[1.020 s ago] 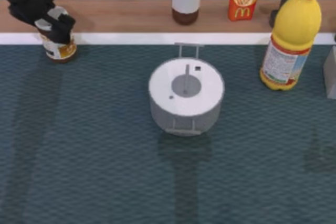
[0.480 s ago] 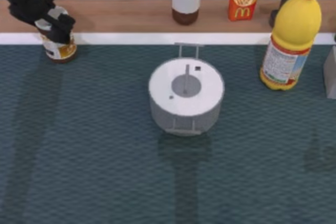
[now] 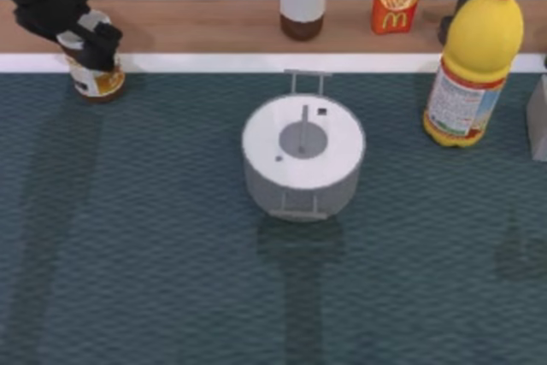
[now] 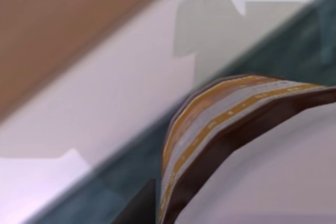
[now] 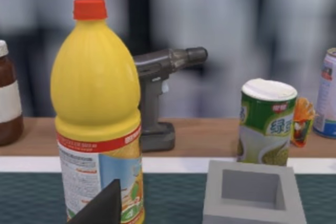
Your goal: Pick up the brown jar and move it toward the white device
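Nothing is shifting since a moment ago: the left gripper is still sitting clamped on the short dark-brown jar with the white lid and white-and-orange label, at the table's far left edge by the white strip. The squat white cylinder device with the grey centre is standing well apart at mid-table, open mat lying between them. Behind it, a red fries carton is showing a yellow M. The tall yellow bottle is standing right. The right arm is parked out of the top view, its fingers unreadable
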`<state>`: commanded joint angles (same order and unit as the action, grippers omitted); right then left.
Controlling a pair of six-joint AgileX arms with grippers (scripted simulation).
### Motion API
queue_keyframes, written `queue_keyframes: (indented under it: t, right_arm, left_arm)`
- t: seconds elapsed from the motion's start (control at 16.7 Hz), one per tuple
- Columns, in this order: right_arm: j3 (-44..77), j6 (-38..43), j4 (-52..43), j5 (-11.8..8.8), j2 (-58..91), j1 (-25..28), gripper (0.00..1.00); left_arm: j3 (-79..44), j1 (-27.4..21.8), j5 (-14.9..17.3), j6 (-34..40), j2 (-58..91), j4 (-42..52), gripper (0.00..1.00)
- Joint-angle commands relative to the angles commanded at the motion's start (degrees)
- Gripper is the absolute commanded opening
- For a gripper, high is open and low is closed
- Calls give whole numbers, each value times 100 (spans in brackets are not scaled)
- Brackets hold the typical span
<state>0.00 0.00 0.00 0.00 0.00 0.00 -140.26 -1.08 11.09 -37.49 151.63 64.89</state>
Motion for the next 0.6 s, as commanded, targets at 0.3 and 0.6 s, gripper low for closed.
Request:
queue_keyframes:
  t: [0.3, 0.6]
  right_arm:
    - [0, 0, 0, 0, 0, 0, 100]
    - [0, 0, 0, 0, 0, 0, 100]
  left_arm:
    - [959, 28, -10, -6, -952, -43, 0]
    - [2658, 109, -30, 2, -2580, -76, 0]
